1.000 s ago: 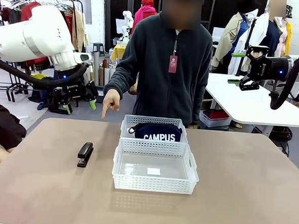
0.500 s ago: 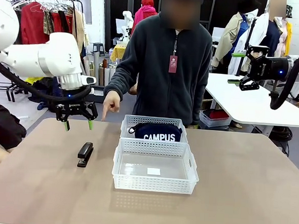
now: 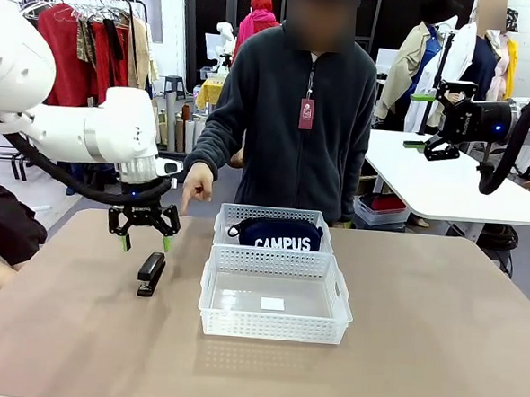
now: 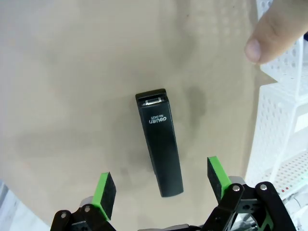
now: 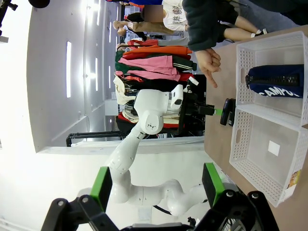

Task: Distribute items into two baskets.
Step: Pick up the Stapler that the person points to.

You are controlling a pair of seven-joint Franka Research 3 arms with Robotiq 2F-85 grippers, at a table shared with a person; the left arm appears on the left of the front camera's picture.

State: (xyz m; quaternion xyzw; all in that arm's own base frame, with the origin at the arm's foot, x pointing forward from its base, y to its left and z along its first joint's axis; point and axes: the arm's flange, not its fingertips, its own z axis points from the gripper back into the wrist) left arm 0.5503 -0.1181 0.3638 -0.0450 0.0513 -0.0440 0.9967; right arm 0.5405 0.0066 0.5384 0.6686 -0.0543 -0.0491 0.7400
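Note:
A small black stapler (image 3: 151,273) lies on the tan table, left of the baskets. My left gripper (image 3: 145,242) hangs open just above its far end; in the left wrist view the stapler (image 4: 160,141) lies between and ahead of the green pads (image 4: 106,191). The near basket (image 3: 275,295) holds nothing but a small white label. The far basket (image 3: 272,222) holds the navy CAMPUS pouch (image 3: 275,232). My right gripper (image 3: 434,123) is open, raised high at the right, away from the table; its wrist view takes in both baskets (image 5: 269,144) and the pouch (image 5: 276,80).
A person in a dark fleece stands behind the far basket, one hand (image 3: 194,185) pointing down toward the table near the stapler; that fingertip (image 4: 274,36) shows in the left wrist view. Bare tabletop (image 3: 437,335) spreads right of the baskets. A white table stands behind at the right.
My left arm has moved down to just above the stapler, staying open. The right arm, the baskets and the pouch have not moved.

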